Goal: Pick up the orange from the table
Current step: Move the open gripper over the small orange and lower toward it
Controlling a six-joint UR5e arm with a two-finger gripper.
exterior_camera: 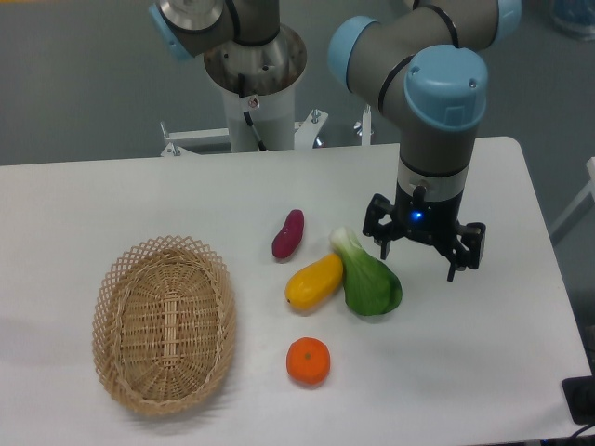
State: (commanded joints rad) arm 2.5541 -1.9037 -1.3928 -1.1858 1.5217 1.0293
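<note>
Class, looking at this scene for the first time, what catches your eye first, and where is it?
The grey-and-blue robot arm looms at upper right, its open pincer hanging beside the green vegetable. A bright orange sits alone near the front edge, and a wicker basket fills the left.

One camera is looking down from high up at the front of the white table (112, 195). It is facing toward 12 o'clock, where the robot's base (253, 70) is standing. It is sitting far enough back to be showing nearly the whole tabletop. The wicker basket (164, 323) is showing toward 8 o'clock, and the gripper (420, 253) toward 3 o'clock.
</note>
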